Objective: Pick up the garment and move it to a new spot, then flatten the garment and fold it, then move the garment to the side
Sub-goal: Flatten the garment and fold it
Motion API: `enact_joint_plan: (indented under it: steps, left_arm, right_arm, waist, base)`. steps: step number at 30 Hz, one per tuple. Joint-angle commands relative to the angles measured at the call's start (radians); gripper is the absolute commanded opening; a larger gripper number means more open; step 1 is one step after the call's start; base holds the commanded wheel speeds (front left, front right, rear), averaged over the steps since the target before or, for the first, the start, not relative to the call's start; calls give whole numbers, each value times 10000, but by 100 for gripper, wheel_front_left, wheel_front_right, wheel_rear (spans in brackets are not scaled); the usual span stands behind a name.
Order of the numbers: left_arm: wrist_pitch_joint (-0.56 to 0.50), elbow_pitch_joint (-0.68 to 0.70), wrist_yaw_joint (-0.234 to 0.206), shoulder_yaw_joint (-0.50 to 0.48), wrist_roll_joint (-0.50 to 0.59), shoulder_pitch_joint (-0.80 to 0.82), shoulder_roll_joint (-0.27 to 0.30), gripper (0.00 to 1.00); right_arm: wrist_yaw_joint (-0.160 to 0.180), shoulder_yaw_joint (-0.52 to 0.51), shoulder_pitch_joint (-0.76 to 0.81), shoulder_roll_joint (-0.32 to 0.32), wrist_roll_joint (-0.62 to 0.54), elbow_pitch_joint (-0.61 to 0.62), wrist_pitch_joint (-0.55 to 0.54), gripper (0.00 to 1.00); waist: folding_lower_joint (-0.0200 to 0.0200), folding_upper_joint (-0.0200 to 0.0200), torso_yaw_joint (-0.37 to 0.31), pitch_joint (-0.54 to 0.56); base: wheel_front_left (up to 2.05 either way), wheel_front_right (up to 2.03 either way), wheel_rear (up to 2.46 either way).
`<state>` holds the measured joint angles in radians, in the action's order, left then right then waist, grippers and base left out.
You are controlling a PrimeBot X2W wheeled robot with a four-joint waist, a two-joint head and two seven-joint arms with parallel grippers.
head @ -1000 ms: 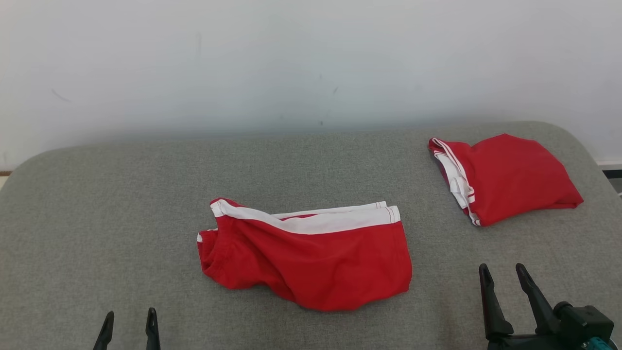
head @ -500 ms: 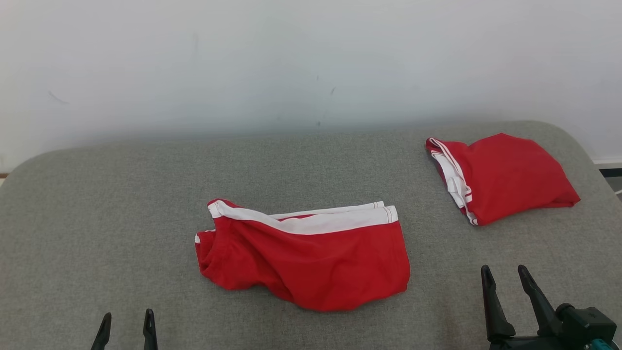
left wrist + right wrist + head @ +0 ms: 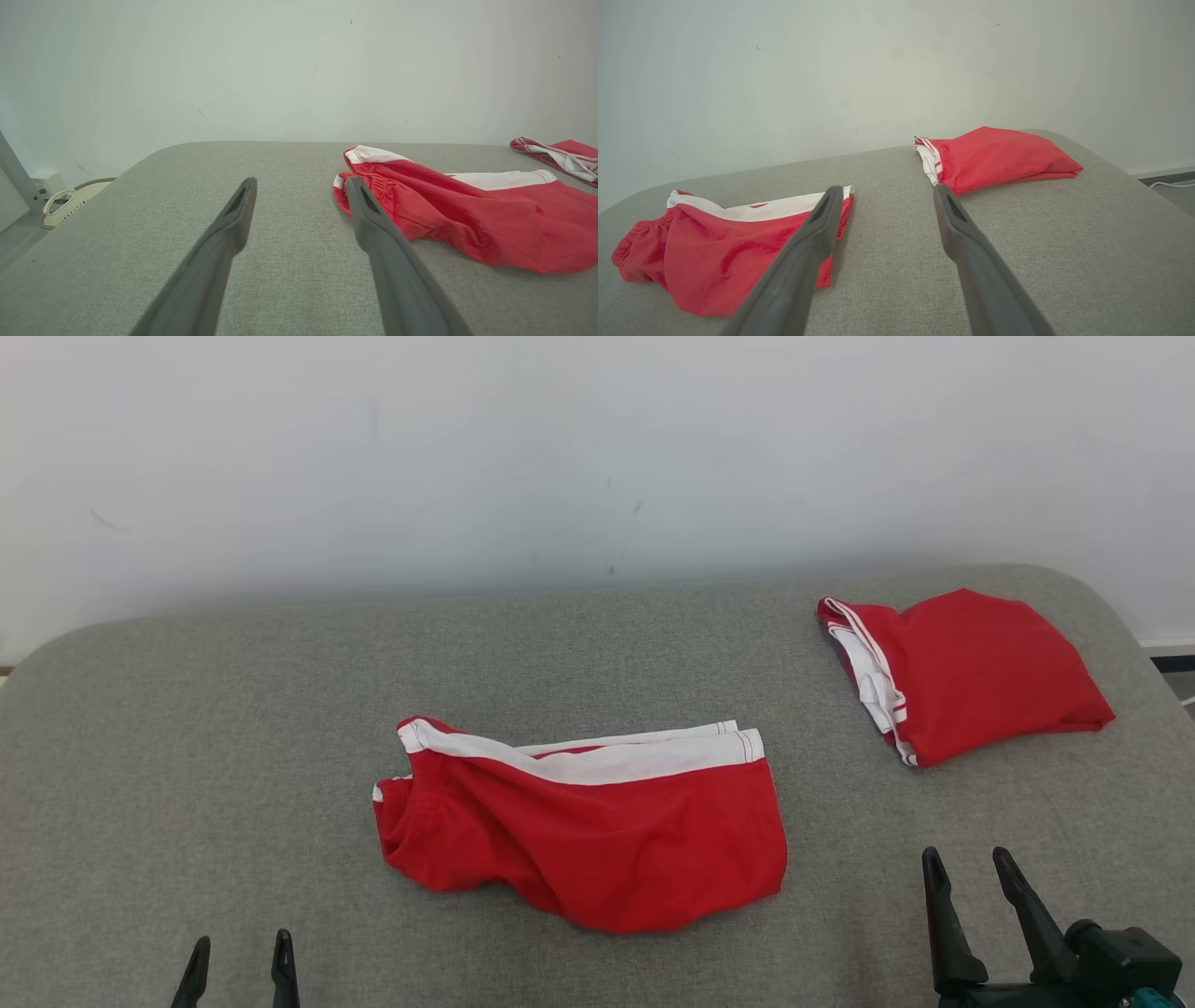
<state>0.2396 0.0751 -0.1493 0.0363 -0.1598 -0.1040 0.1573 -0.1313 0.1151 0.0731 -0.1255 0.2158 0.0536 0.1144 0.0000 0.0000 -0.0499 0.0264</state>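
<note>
1. The left gripper [image 3: 239, 954] hovers low over a grey padded surface [image 3: 187, 756]. Its two dark fingers stand apart with nothing between them.
2. The right gripper [image 3: 965, 863] hovers the same way, fingers spread and empty.
3. A loose garment [image 3: 597, 840], red with a white band [image 3: 635, 763] along its far edge, lies ahead of both grippers and between them. Its bunched, wrinkled end is just ahead and to the right of the left gripper. Its squarer end is ahead and to the left of the right gripper.
4. A folded garment [image 3: 980, 672], also red and white, sits as a compact packet farther ahead of the right gripper and slightly to its right. It is near the surface's far corner and well apart from the loose one.
5. Judgement: the packet already lies folded and to the side, as the task wants. The loose one is neither flat nor folded.
6. Risks:
   - Pinching only the top layer of cloth would let the loose garment open or drag instead of lifting cleanly.
   - Leaving the bunched end unsmoothed would press its creases into any fold.
   - A wide sweep of the right arm could nudge the packet off the nearby edge.
   - The matching colours invite grabbing the wrong piece.
</note>
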Motion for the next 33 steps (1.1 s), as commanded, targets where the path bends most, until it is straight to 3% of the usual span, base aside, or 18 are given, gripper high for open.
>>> enact_joint_plan:
  steps: [1, 10, 16, 33]
  left_arm:
    - [1, -6, -14, -4, -131, -157, 69, 100]
    - [7, 55, -104, 46, -155, -178, 68, 100]
    - [13, 23, -106, 140, -151, -119, 31, 100]
    - [-38, -161, 8, 573, -142, 281, -20, 100]
  right_arm:
    - [12, 3, 103, 10, -37, -3, -1, 100]
    - [12, 228, -191, 9, 171, -236, -257, 100]
    - [12, 604, -1120, -193, 370, -1075, -755, 100]
    - [12, 1041, -4587, -456, 1097, -5711, -1230, 100]
  waist:
    - [0, 0, -2, 0]
    - [0, 0, 26, -22]
    - [0, 0, 170, -59]
    - [0, 0, 1218, -431]
  base:
    - [0, 0, 0]
    - [0, 0, 0]
    - [0, 0, 0]
    - [0, 0, 0]
